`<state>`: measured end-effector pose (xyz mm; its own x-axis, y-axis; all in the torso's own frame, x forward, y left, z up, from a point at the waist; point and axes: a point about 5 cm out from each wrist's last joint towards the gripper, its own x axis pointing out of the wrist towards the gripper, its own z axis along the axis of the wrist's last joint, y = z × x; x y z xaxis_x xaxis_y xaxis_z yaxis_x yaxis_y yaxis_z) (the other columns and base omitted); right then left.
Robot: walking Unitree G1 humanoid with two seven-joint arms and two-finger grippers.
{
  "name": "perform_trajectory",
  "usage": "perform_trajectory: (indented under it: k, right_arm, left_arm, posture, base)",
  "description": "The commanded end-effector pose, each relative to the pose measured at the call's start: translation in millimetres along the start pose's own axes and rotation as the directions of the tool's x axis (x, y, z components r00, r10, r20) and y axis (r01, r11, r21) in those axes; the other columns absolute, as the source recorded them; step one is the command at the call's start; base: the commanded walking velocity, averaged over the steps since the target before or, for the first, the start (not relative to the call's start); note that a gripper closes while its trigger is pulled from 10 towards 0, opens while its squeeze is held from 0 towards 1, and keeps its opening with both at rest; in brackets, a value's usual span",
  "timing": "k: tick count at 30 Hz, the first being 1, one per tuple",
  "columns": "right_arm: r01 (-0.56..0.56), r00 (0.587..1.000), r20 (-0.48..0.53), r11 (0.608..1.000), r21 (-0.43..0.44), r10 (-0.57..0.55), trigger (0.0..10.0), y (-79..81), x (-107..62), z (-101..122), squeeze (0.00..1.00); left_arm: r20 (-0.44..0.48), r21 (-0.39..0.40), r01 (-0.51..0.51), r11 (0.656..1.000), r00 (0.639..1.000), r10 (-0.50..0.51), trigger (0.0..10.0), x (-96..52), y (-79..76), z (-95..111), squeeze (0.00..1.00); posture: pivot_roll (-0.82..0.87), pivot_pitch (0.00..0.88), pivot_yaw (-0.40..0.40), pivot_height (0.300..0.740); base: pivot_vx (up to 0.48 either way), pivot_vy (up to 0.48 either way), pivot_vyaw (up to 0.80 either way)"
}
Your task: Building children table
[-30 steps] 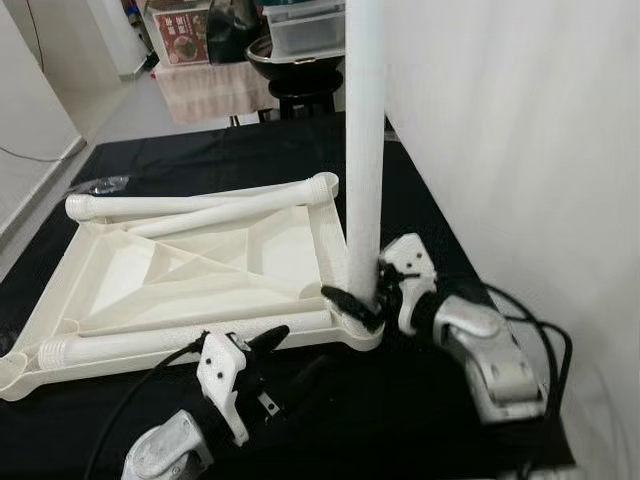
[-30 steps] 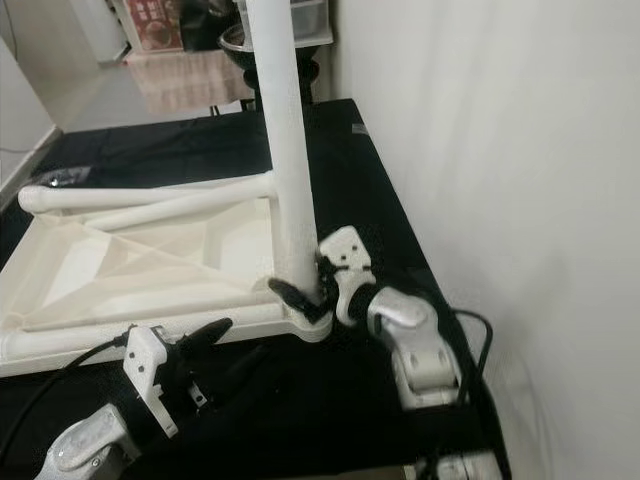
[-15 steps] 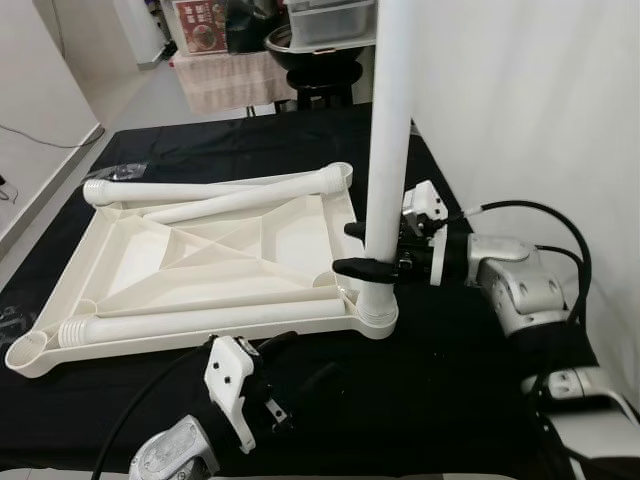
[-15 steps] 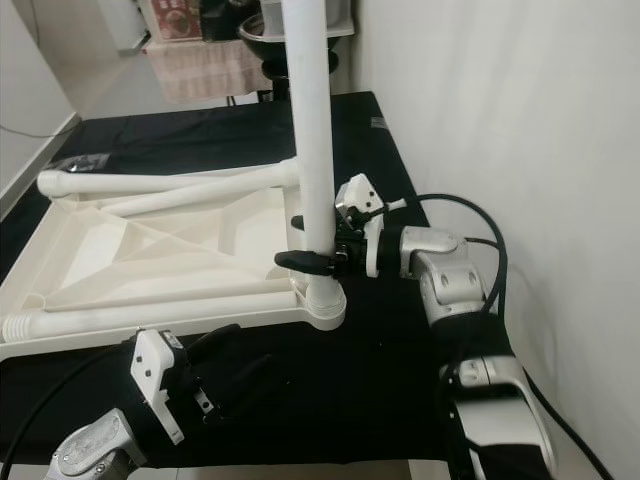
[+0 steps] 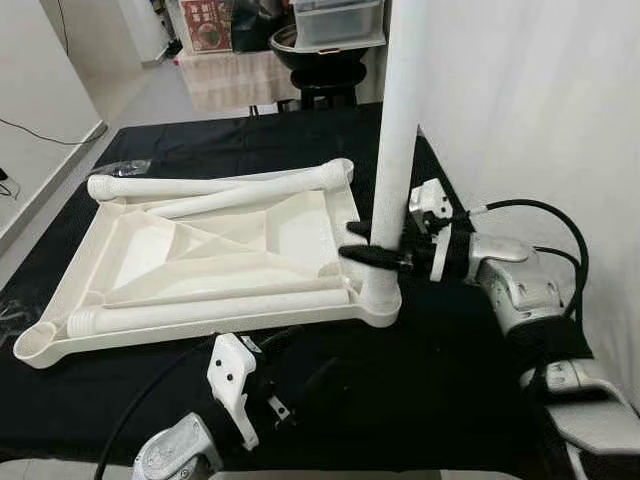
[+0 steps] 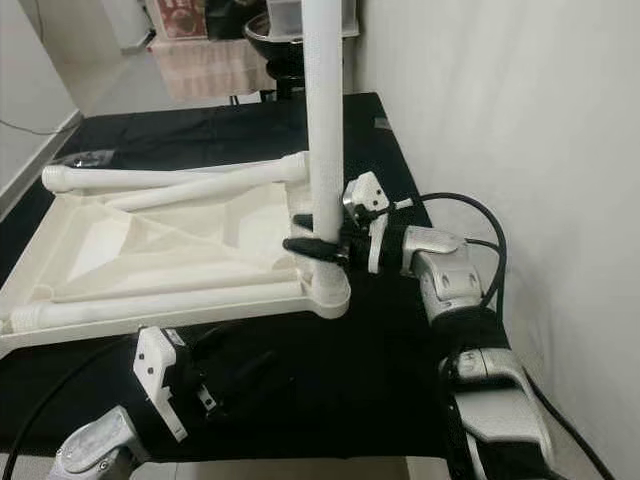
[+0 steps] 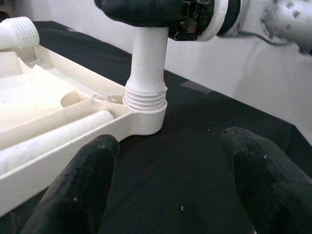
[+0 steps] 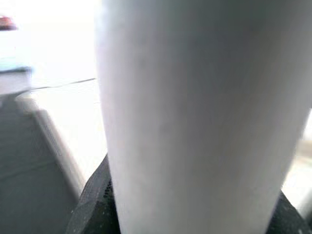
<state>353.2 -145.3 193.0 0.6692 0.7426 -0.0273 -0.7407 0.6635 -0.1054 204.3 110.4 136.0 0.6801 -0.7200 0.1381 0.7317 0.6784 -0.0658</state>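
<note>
A white plastic table top (image 5: 62, 290) lies upside down on the black cloth. One white leg (image 5: 400, 130) stands upright in its near right corner socket (image 7: 146, 114). My right gripper (image 5: 366, 242) is shut on this leg a little above the socket, and the leg (image 8: 195, 97) sits close between its black fingers (image 8: 92, 204). Three loose legs lie on the top: one along the far edge (image 5: 200, 187), one slanted beside it (image 5: 235, 203), one along the near edge (image 5: 200, 312). My left gripper (image 7: 170, 195) is open over the cloth, just short of the socket, holding nothing.
A white wall (image 5: 540, 100) runs close along the table's right side. Past the far edge stand a black bowl (image 5: 320, 45) and a plastic box (image 5: 335, 15). A crumpled clear bag (image 5: 125, 168) lies at the far left. Black cable (image 5: 560, 240) loops off my right arm.
The camera has pulled back and risen. My right arm swung from beside the socket to a level hold slightly higher on the upright leg. The left gripper stayed in place.
</note>
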Motion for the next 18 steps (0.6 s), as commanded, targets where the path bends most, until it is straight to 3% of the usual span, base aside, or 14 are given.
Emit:
perform_trajectory:
  k: [1, 2, 3, 4, 5, 13, 14, 15, 17, 18]
  right_arm:
    - [0.251, 0.949, -0.213, 0.965, 0.077, -0.231, 0.0, 9.2, -5.7, -50, 0.0]
    - [0.326, 0.929, -0.229, 0.935, 0.136, -0.291, 0.0, 33.3, -3.5, -63, 0.0]
    - [0.326, 0.929, -0.229, 0.935, 0.136, -0.291, 0.0, 33.3, -3.5, -63, 0.0]
    - [0.354, 0.921, -0.218, 0.928, 0.117, -0.324, 0.0, 50.5, -1.0, -64, 0.0]
    - [0.345, 0.927, -0.187, 0.935, 0.082, -0.325, 0.0, 56.2, 1.2, -60, 0.0]
    - [0.3, 0.944, -0.177, 0.949, 0.1, -0.28, 0.0, 48.2, 5.0, -59, 0.0]
    - [0.267, 0.956, -0.161, 0.956, 0.124, -0.246, 10.0, 45.8, 7.0, -55, 0.0]
    - [0.221, 0.969, -0.142, 0.966, 0.132, -0.202, 10.0, 44.0, 8.4, -49, 0.65]
    - [0.193, 0.976, -0.129, 0.972, 0.135, -0.175, 10.0, 42.9, 8.9, -44, 0.65]
    - [0.15, 0.986, -0.093, 0.98, 0.129, -0.138, 10.0, 36.2, 9.5, -35, 1.0]
  left_arm:
    - [0.001, -0.005, -0.002, 1.0, 1.0, 0.002, 10.0, -1.9, 3.0, 0, 0.0]
    - [0.002, -0.005, -0.002, 1.0, 1.0, 0.002, 10.0, -1.9, 4.1, 0, 0.0]
    - [0.002, -0.005, -0.002, 1.0, 1.0, 0.002, 10.0, -1.9, 4.1, 0, 0.0]
    - [0.002, -0.005, -0.002, 1.0, 1.0, 0.002, 10.0, -1.9, 5.5, 0, 0.0]
    - [0.002, -0.003, -0.002, 1.0, 1.0, 0.002, 10.0, -1.9, 7.2, 0, 0.0]
    - [0.006, -0.003, -0.004, 1.0, 1.0, 0.004, 10.0, 0.3, 9.6, -1, 0.0]
    - [0.009, -0.003, -0.009, 1.0, 1.0, 0.009, 10.0, 0.8, 9.8, -1, 0.0]
    - [0.011, -0.003, -0.014, 1.0, 1.0, 0.014, 10.0, 1.2, 9.8, -1, 0.0]
    - [0.012, -0.003, -0.017, 1.0, 1.0, 0.017, 10.0, 1.3, 9.7, -1, 0.0]
    - [0.012, -0.004, -0.018, 1.0, 1.0, 0.018, 10.0, 1.6, 9.4, -1, 0.0]
  posture:
    - [-0.05, 0.182, 0.051, 0.74]
    - [-0.05, 0.182, 0.052, 0.74]
    - [-0.05, 0.182, 0.052, 0.74]
    - [-0.05, 0.178, 0.059, 0.74]
    - [-0.07, 0.174, 0.073, 0.74]
    - [-0.06, 0.166, 0.054, 0.74]
    - [-0.06, 0.164, 0.054, 0.74]
    - [-0.05, 0.161, 0.053, 0.74]
    - [-0.05, 0.161, 0.053, 0.74]
    - [-0.05, 0.158, 0.052, 0.74]
  base:
    - [0.0, 0.0, 0.0]
    - [0.0, 0.0, 0.0]
    - [0.0, 0.0, 0.0]
    - [0.0, 0.0, 0.0]
    - [0.0, 0.0, 0.0]
    - [0.0, 0.0, 0.0]
    - [0.0, 0.0, 0.0]
    - [0.0, 0.0, 0.0]
    - [0.0, 0.0, 0.0]
    - [0.0, 0.0, 0.0]
